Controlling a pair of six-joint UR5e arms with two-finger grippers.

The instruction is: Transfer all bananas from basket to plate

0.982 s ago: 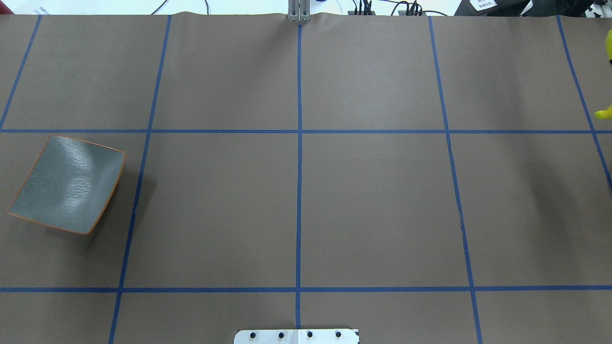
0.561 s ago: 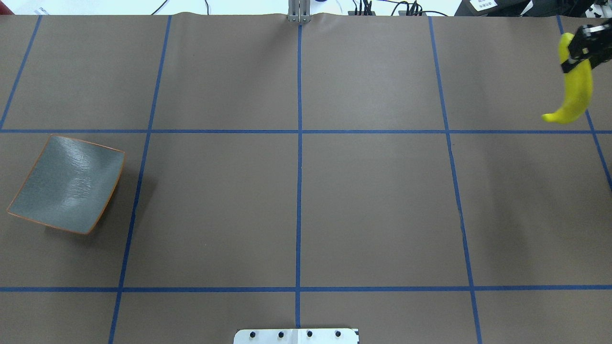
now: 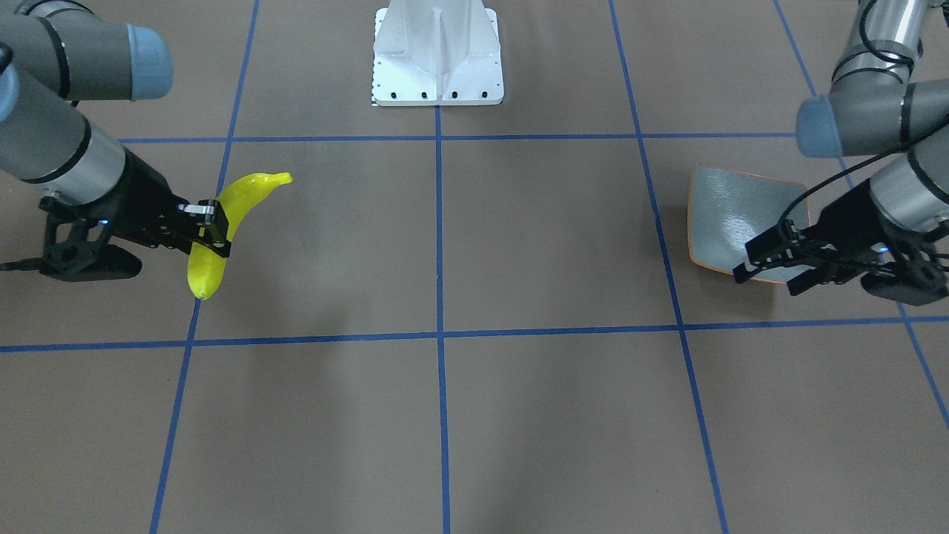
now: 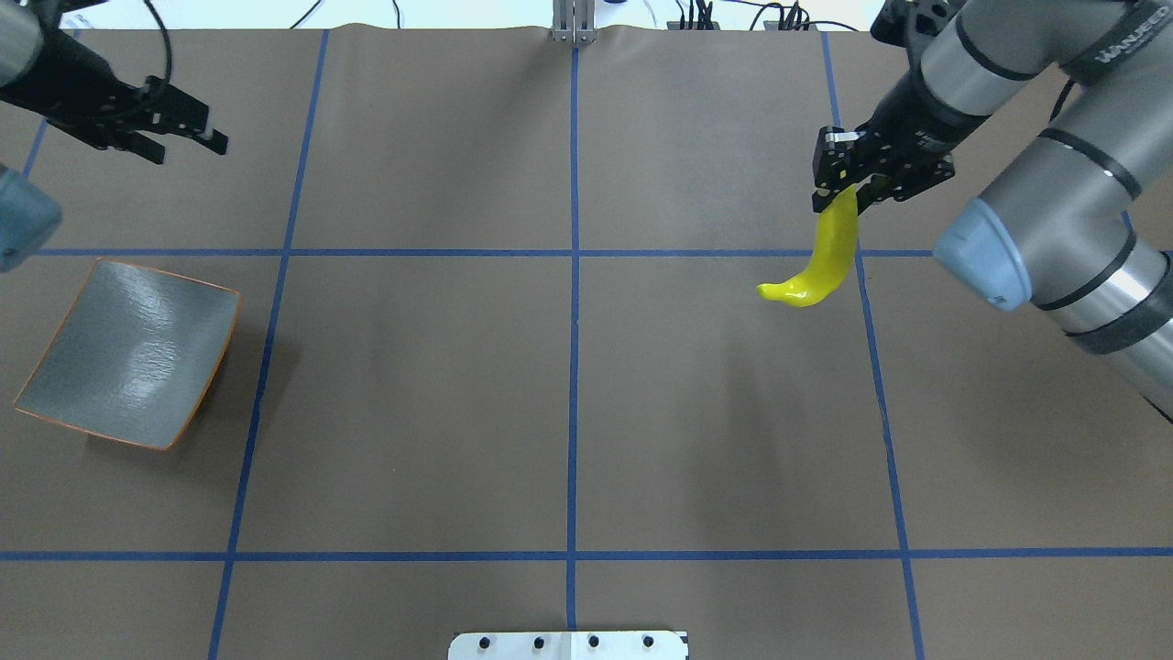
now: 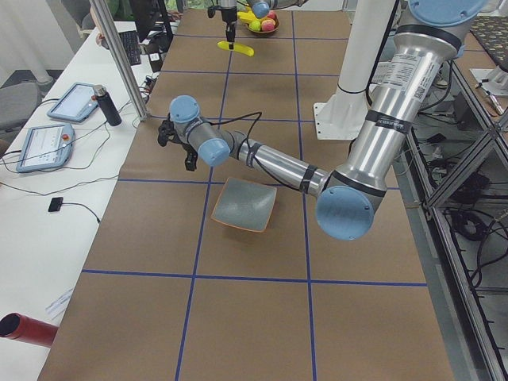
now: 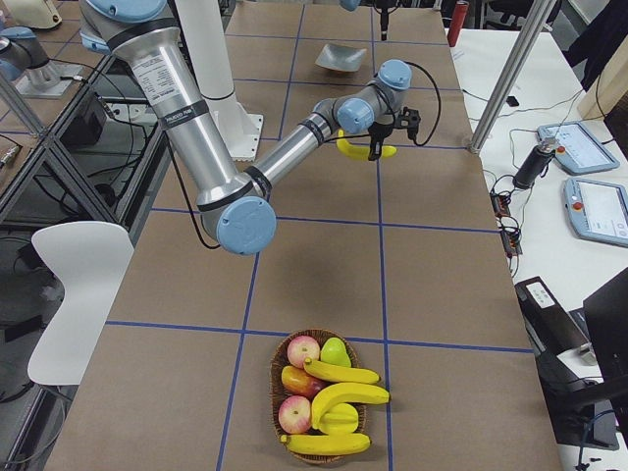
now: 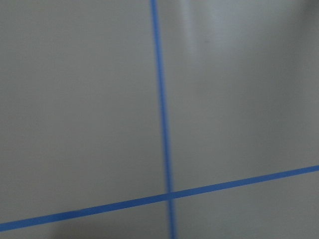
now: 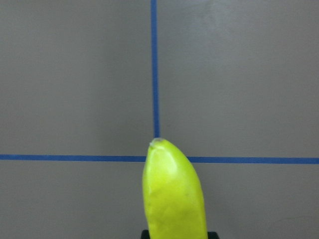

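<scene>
Right pincer (image 4: 838, 188), upper right in the overhead view, pinches a banana (image 4: 818, 268) by the middle, clear of the desk (image 4: 412, 412). Plate (image 4: 128, 353) lies centre left, bare. Carry across and release low over its middle. Left pincer (image 3: 771, 280) hangs spread near the plate; avoid it.

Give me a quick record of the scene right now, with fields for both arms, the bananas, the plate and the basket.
right jaws: shut on one yellow banana, held above the table
left jaws: open, holding nothing
plate: square grey-blue dish with orange rim, empty
basket: round wicker basket, three yellow bananas and other fruit inside
</scene>
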